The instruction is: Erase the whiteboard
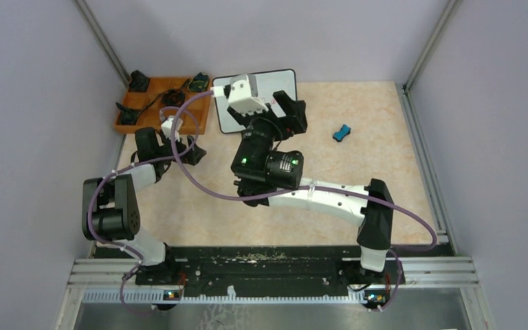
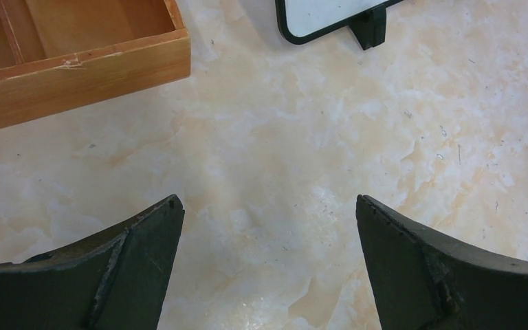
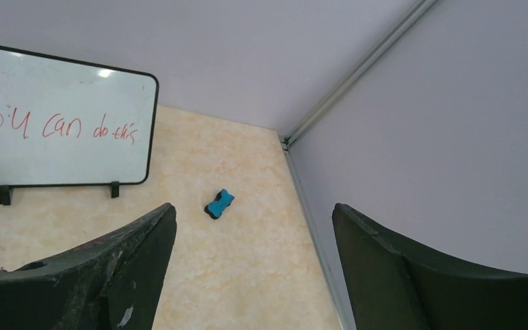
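The whiteboard [image 1: 275,79] stands at the far middle of the table, partly hidden by my right wrist. In the right wrist view the whiteboard [image 3: 62,148] bears red writing, "You can do this". Its lower corner and one black foot show in the left wrist view [image 2: 316,14]. A small blue eraser [image 1: 342,132] lies on the table to the right of the board and also shows in the right wrist view [image 3: 219,203]. My right gripper [image 1: 290,110] [image 3: 253,206] is open and empty, in front of the board. My left gripper [image 1: 170,146] [image 2: 268,199] is open and empty, above bare table near the tray.
An orange wooden compartment tray [image 1: 165,79] [image 2: 75,79] holding several black items [image 1: 137,81] sits at the far left beside the board. Purple walls enclose the table on three sides. A metal rail [image 1: 423,151] runs along the right edge.
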Controlling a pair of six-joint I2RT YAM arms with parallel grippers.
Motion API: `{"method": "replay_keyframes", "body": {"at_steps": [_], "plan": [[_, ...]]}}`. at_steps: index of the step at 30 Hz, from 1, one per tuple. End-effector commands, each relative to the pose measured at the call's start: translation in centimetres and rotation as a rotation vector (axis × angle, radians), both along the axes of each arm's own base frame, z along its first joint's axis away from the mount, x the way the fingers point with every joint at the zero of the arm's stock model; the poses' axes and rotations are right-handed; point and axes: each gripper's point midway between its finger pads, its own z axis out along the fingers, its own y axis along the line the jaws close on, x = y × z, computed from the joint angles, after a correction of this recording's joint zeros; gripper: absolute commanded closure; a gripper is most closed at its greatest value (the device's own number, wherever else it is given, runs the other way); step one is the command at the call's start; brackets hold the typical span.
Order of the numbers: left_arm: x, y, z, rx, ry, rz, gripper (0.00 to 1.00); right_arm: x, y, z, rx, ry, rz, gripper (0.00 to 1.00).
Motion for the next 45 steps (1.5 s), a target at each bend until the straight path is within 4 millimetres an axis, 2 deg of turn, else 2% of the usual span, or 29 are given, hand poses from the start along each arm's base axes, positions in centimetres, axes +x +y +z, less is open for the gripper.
{"method": "replay_keyframes", "body": {"at_steps": [1,3,5,7,9,11,14,16,23,27,30,34,37,42,45], "plan": [[0.0,-0.6,0.7,-0.005,-0.021,-0.044,0.0,-0.2,-0.7,-1.7,0.153,0.135,-0.013,0.15],[-0.1,-0.6,0.7,-0.006,-0.02,-0.044,0.0,0.7,-1.3,-1.5,0.136,0.138,-0.04,0.15],[-0.1,-0.7,0.7,-0.009,-0.019,-0.045,0.0,2.3,-2.8,-1.8,0.111,0.143,-0.105,0.15],[-0.2,-0.8,0.8,-0.014,-0.019,-0.052,0.0,4.4,-5.8,-2.2,0.107,0.142,-0.217,0.15],[-0.3,-0.9,0.8,-0.019,-0.017,-0.055,0.0,6.7,-10.3,-2.6,0.126,0.13,-0.362,0.15],[-0.3,-0.9,0.8,-0.021,-0.016,-0.056,0.0,8.3,-13.7,-2.9,0.137,0.117,-0.482,0.15],[-0.3,-1.0,0.8,-0.024,-0.015,-0.06,0.0,10.5,-17.0,-3.4,0.141,0.107,-0.628,0.16],[-0.3,-1.0,0.9,-0.027,-0.014,-0.063,0.0,12.1,-18.1,-4.0,0.13,0.116,-0.685,0.16],[-0.4,-0.9,1.2,-0.014,-0.025,-0.058,0.0,16.9,-20.0,-6.9,0.107,0.132,-0.794,0.15],[-0.4,-0.7,1.2,-0.005,-0.035,-0.05,0.0,18.5,-22.3,-7.1,0.14,0.107,-0.867,0.15],[-0.2,-0.6,1.0,-0.005,-0.028,-0.044,0.0,19.2,-22.6,-7.9,0.12,0.118,-0.89,0.15],[-0.2,-0.8,0.6,-0.016,-0.011,-0.051,0.0,19.3,-22.3,-9.7,0.088,0.152,-0.866,0.15],[-0.1,-0.8,0.3,-0.021,-0.001,-0.055,0.0,19.2,-21.6,-12.0,0.046,0.193,-0.834,0.14],[0.1,-0.8,0.2,-0.015,0.001,-0.05,0.0,19.0,-18.0,-16.2,-0.092,0.291,-0.766,0.11],[0.1,-0.5,0.1,-0.001,0.0,-0.041,0.0,19.0,-18.4,-17.7,-0.109,0.305,-0.782,0.11]]}}
